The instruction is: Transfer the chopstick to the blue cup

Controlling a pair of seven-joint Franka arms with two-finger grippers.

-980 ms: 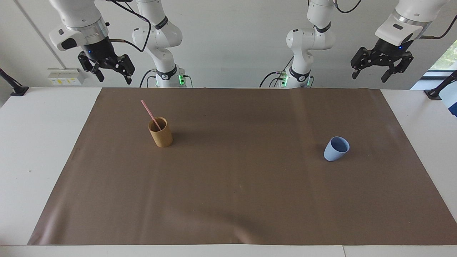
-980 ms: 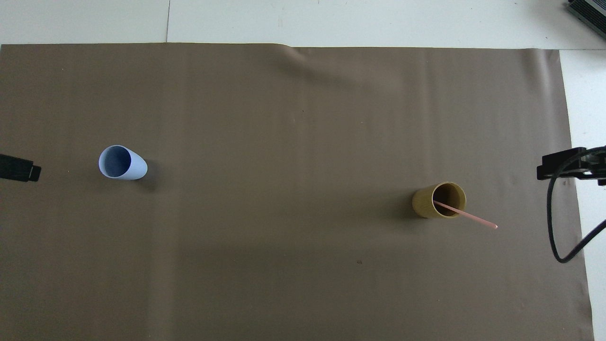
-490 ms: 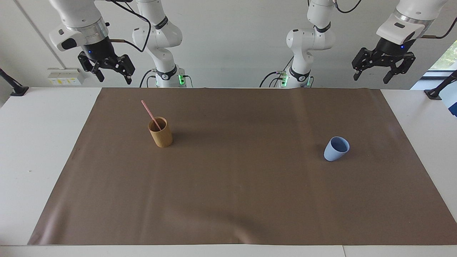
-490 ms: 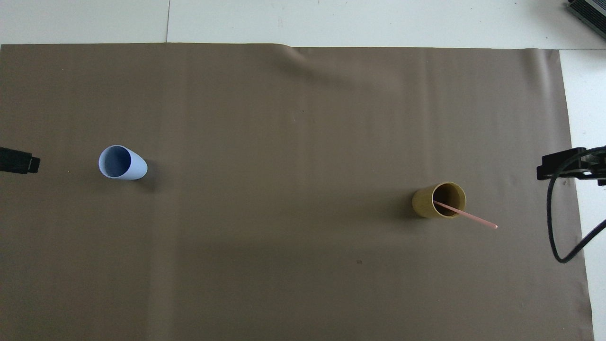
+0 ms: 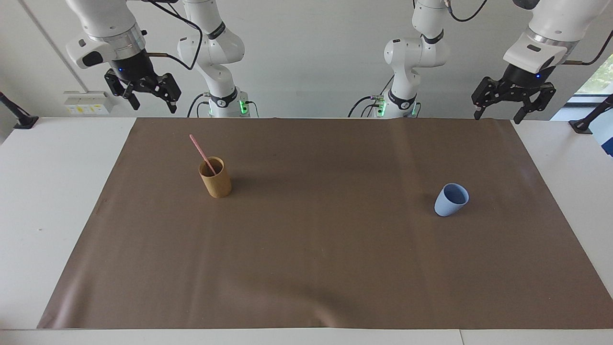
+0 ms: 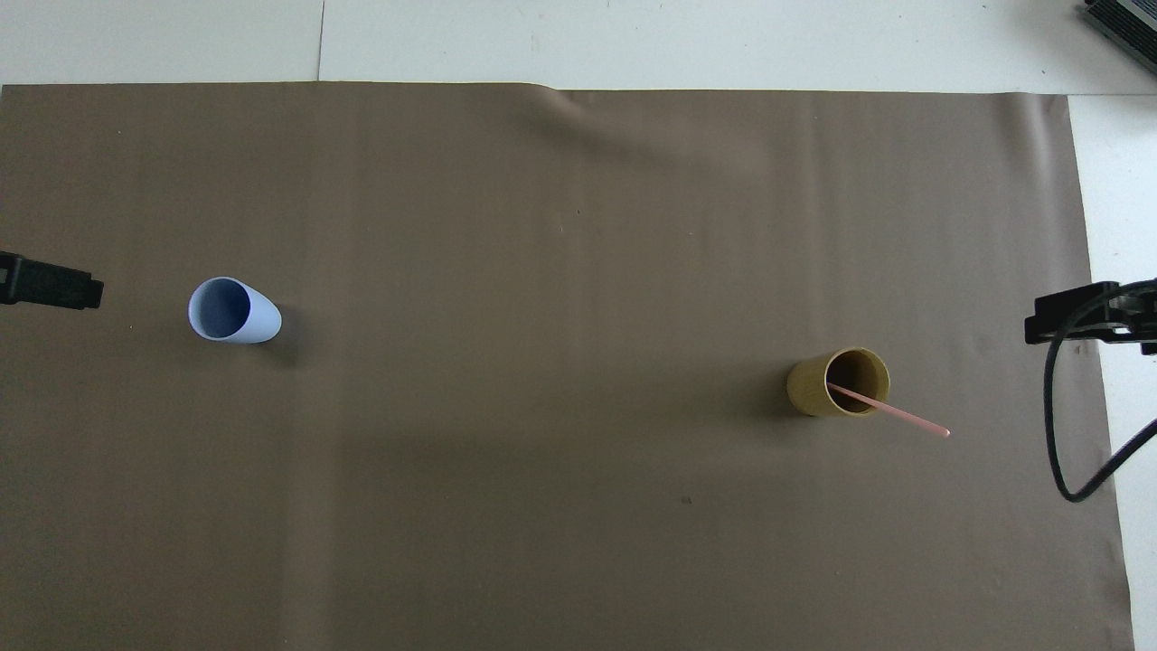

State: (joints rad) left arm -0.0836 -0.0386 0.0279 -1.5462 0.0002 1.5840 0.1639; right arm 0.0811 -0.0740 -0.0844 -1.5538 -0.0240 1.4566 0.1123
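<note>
Since a second ago only my left gripper (image 5: pixel 514 109) has shifted, dropping slightly and edging in over the mat's (image 5: pixel 335 268) edge at its own end; cups and stick lie as they did. Its fingers are spread and hold nothing. My right gripper (image 5: pixel 152 102) hangs raised over the mat's edge at its end, waiting, fingers apart and empty too. The chopstick (image 5: pixel 202 154) stands slanted in the tan cup (image 5: pixel 215 178), at the right arm's end. The blue cup (image 5: pixel 450 200) sits upright toward the left arm's end, well apart from both.
</note>
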